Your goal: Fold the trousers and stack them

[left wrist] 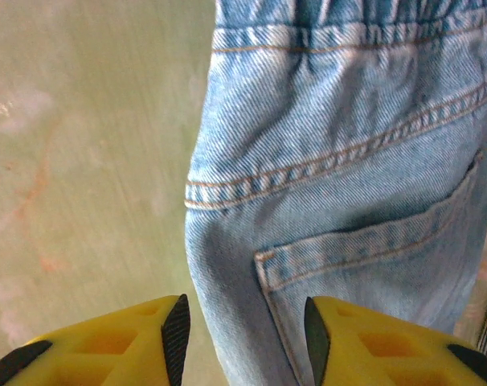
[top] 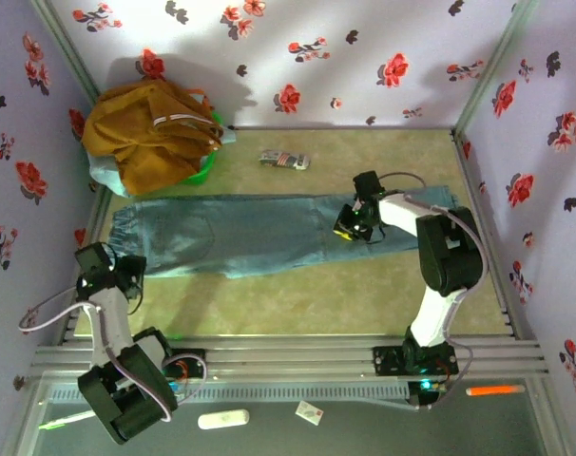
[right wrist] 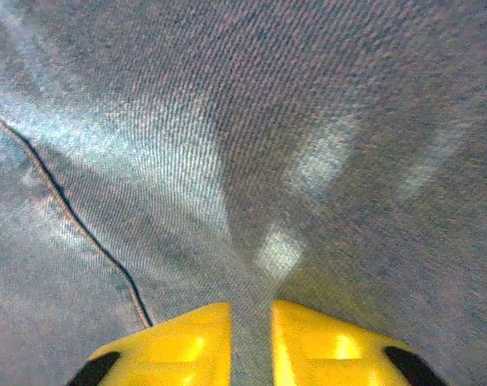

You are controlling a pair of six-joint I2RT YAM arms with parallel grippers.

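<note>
Left gripper (left wrist: 242, 322): fingers spread, straddling the near edge of the trousers (top: 259, 233) beside the back pocket (left wrist: 372, 249). The trousers lie flat across the table (top: 297, 299), waist left, legs right.

Right gripper (right wrist: 250, 322): down on the leg, fingers nearly together. A ridge of denim runs up into the narrow gap, but I cannot tell whether it is pinched.

Risks: the left may close on the top layer only, so the fold drags askew. If cloth clings to the right, lifting would rumple the leg.

Far left corner: green tub (top: 208, 167), heaped with a mustard garment (top: 150, 133) over pale teal cloth (top: 103, 177).
</note>
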